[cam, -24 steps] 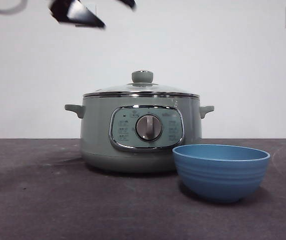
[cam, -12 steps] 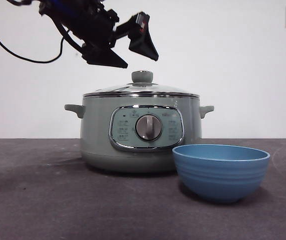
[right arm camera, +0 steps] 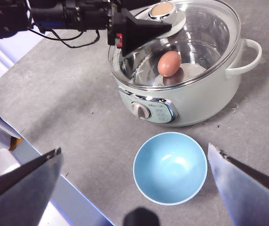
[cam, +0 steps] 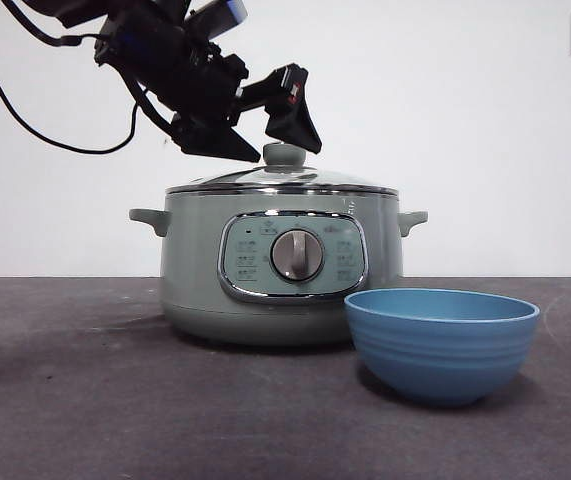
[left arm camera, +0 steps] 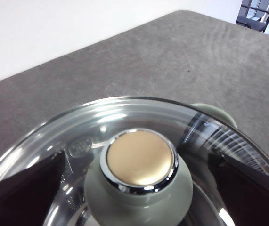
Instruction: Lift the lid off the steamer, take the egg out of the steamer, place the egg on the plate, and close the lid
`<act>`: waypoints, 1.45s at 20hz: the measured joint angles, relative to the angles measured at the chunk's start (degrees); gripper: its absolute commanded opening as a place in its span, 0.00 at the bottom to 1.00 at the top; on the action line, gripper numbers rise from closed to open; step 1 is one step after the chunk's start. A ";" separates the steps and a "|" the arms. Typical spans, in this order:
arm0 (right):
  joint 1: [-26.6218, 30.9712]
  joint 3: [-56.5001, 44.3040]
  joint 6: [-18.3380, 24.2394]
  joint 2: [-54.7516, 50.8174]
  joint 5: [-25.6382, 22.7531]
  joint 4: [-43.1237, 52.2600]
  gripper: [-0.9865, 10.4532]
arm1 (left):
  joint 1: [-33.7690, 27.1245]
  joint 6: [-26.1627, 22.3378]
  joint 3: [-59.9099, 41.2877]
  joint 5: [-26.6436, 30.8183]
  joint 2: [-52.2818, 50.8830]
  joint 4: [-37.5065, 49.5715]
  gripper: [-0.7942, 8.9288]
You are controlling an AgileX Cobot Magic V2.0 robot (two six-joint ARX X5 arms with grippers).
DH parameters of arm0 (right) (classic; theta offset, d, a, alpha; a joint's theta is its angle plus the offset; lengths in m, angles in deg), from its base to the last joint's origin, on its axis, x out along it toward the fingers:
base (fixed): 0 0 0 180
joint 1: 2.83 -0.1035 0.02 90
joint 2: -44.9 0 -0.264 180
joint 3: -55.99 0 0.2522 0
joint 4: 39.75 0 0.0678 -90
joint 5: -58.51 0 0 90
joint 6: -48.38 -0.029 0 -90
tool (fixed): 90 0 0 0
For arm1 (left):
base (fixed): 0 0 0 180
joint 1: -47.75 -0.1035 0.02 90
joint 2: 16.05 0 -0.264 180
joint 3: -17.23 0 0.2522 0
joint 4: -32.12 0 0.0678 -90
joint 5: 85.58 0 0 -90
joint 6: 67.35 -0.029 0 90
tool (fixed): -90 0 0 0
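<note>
While the blue plate (cam: 441,342) sits nearest, just beside the steamer (cam: 280,270) and well below the fingers, the left gripper (cam: 270,138) has dropped lower than a moment ago. Its two fingers (cam: 293,110) are spread apart with the knob (left arm camera: 139,160) of the lid (cam: 281,178) between them, not squeezing yet. I think the grab comes next. The egg (right arm camera: 169,63) waits inside, under the glass. The right gripper (right arm camera: 139,186) hangs high and wide open, so there is room above
</note>
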 measured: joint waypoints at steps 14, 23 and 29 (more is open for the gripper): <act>0.00 0.00 0.00 0.00 0.02 -0.28 0.64 | 1.16 -0.28 0.02 3.08 0.39 -1.49 0.42; 0.00 0.00 -0.02 0.00 0.00 -1.09 0.64 | 1.25 0.17 0.02 3.28 0.48 -0.63 0.07; 0.00 0.00 0.00 0.00 0.00 -1.09 0.64 | 1.25 0.37 0.00 3.26 0.59 0.22 0.07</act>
